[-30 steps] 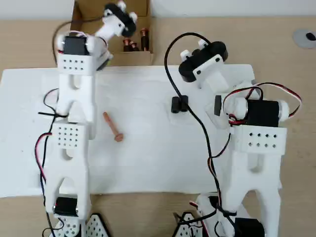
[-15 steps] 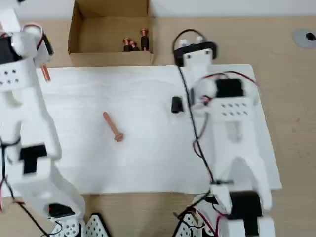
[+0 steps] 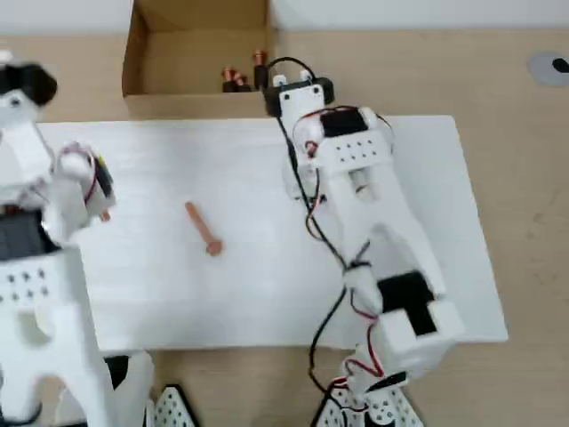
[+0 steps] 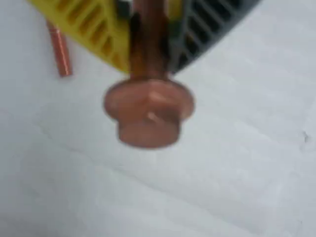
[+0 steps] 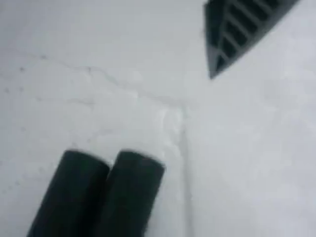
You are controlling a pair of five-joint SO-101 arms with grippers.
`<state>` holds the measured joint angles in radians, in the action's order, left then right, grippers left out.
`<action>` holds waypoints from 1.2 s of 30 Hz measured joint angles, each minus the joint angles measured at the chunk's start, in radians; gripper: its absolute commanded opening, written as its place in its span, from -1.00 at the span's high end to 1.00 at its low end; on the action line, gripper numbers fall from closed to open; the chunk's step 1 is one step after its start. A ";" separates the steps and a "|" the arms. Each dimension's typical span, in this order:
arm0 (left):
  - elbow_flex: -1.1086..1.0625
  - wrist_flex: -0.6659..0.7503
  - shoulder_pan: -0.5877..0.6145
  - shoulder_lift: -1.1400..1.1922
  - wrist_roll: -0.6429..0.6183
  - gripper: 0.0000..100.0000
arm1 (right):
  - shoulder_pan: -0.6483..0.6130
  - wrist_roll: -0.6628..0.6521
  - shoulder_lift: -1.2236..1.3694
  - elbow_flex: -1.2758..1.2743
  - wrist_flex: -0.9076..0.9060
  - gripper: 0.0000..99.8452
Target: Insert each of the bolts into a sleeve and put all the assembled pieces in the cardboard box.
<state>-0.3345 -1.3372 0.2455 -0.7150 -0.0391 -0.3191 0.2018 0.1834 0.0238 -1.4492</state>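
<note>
Our left gripper (image 4: 148, 42) is clamped on a bolt (image 4: 148, 106), head outward, over the white sheet (image 3: 427, 222) — a second bolt (image 3: 203, 228) lies loose there. Our right gripper (image 5: 190, 52) hangs spread and empty beside two black sleeves (image 5: 98, 192) — well apart from the cardboard box (image 3: 135, 53).

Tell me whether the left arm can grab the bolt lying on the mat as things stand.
Probably not yet: the left gripper is shut on a second bolt, so it has no free grip. The loose bolt itself lies in the open on the mat, with nothing over it.
</note>
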 measured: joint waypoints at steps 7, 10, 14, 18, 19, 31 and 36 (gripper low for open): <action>-0.117 0.026 0.000 -0.100 0.000 0.97 | 0.017 0.000 0.227 0.184 0.008 0.21; -0.143 0.026 0.000 -0.112 0.000 0.98 | 0.018 0.000 0.334 0.276 0.008 0.24; -0.169 0.026 0.000 -0.112 0.026 0.97 | 0.018 0.000 0.466 0.373 0.006 0.43; -0.186 0.026 0.000 -0.114 0.038 0.98 | 0.018 0.002 0.548 0.454 -0.014 0.60; -0.186 0.026 0.000 -0.114 0.046 0.98 | 0.021 0.002 0.563 0.476 -0.025 0.63; -0.186 0.026 0.000 -0.117 0.064 0.97 | 0.058 -0.043 0.694 0.735 -0.204 0.83; -0.186 0.026 0.000 -0.117 0.064 0.97 | 0.060 -0.061 0.697 0.868 -0.310 0.84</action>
<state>-0.5201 -1.3111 0.2455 -0.8316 0.0253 -0.2593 0.1404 0.8800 0.8922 -1.7591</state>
